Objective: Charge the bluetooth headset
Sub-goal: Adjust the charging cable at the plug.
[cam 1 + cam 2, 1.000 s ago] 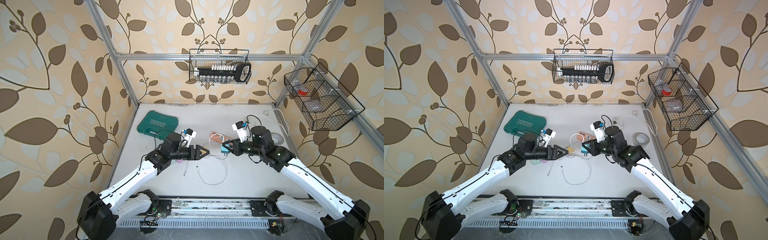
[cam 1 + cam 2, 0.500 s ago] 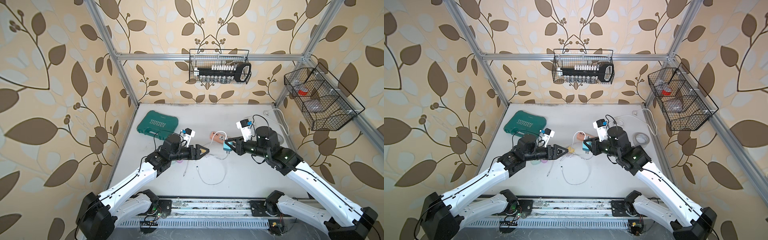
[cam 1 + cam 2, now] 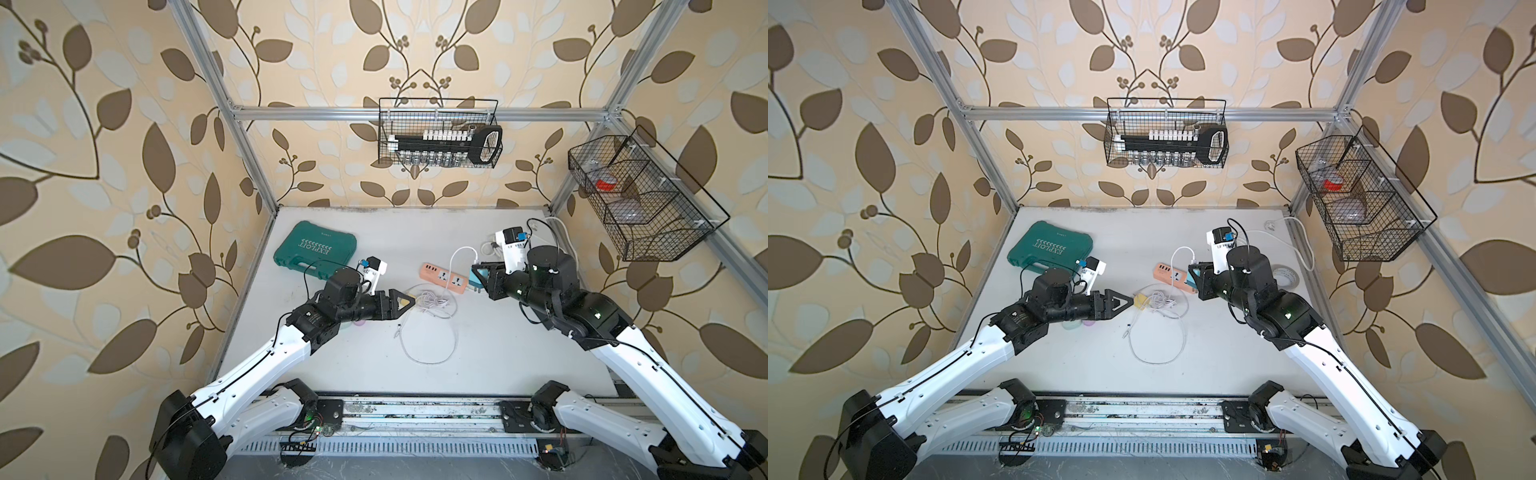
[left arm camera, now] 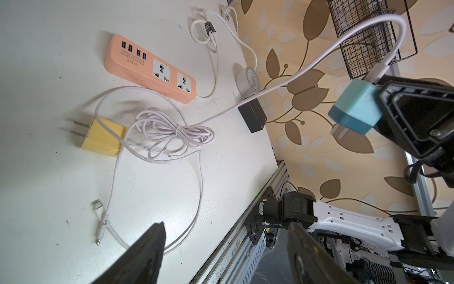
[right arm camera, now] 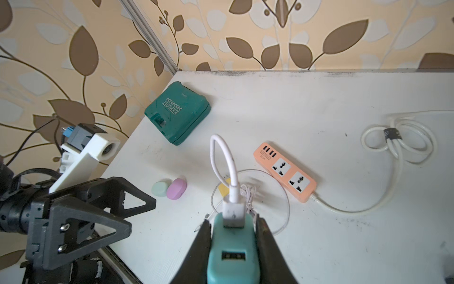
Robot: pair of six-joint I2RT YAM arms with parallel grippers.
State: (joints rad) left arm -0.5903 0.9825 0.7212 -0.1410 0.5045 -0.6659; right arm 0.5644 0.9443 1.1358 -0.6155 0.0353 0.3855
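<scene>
The right gripper [image 5: 233, 221] pinches a teal plastic charging adapter [image 5: 233, 250] (white cable [image 5: 221, 152] plugged in) just right of the orange power strip [image 5: 285, 172]. The left gripper [image 4: 224, 225], fingers spread, hangs by the yellow plug adapter.

Both limbs recorded. On left arm [image 3: 266, 361] and right arm [image 3: 648, 382], white link shells are joined by black joint housings, and thin black cables are routed along the links. The left tool [image 5: 143, 216] and right tool [image 3: 478, 277] are black, with triangular cut-out fingers fixed by silver screws. A white camera block [image 3: 513, 245] with a blue connector is mounted at each wrist.
</scene>
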